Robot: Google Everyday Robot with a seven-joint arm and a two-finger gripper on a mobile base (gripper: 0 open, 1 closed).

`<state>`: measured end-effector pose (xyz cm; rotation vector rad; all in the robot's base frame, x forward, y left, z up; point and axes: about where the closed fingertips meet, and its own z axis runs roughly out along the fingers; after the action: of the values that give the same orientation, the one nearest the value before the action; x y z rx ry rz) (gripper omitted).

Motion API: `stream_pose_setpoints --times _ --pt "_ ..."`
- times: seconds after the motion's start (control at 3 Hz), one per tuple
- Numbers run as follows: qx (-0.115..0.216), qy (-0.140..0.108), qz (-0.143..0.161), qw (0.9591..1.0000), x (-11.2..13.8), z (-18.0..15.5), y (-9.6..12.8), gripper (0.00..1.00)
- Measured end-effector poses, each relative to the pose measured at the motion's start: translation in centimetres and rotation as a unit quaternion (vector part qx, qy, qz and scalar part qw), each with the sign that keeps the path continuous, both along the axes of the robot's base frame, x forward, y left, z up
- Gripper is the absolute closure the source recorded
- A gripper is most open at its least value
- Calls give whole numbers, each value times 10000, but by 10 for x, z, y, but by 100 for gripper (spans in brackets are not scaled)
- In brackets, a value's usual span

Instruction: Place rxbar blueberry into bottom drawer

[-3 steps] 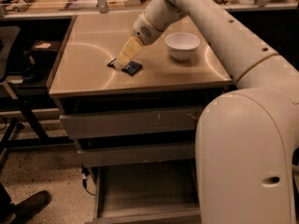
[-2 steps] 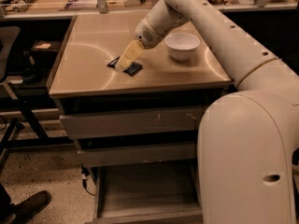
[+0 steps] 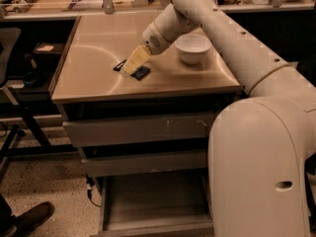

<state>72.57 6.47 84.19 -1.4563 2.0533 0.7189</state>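
The rxbar blueberry (image 3: 140,73) lies flat on the cabinet top (image 3: 89,78), a dark navy bar partly covered by my gripper. My gripper (image 3: 129,69) reaches down from the white arm and sits right over the bar's middle, touching or nearly touching it. The bottom drawer (image 3: 148,201) is pulled out below, its plain grey inside showing nothing in it. The two shallower drawers above it are shut.
A white bowl (image 3: 193,48) stands on the cabinet top to the right of the bar. My white base (image 3: 261,172) fills the right foreground beside the drawers. A dark chair and stand (image 3: 24,73) are at the left. A shoe (image 3: 29,216) is at the lower left.
My gripper has lowered slightly onto the bar and the arm's wrist has shifted a little. The bar lies in the same spot.
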Motion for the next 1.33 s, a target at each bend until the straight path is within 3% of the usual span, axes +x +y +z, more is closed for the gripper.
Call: stream_pose_setpoints --times 1.0,1.33 --pt "125 240 37 9996 0 -22 10 0" --pt "128 217 19 9997 -1 -29 12 19"
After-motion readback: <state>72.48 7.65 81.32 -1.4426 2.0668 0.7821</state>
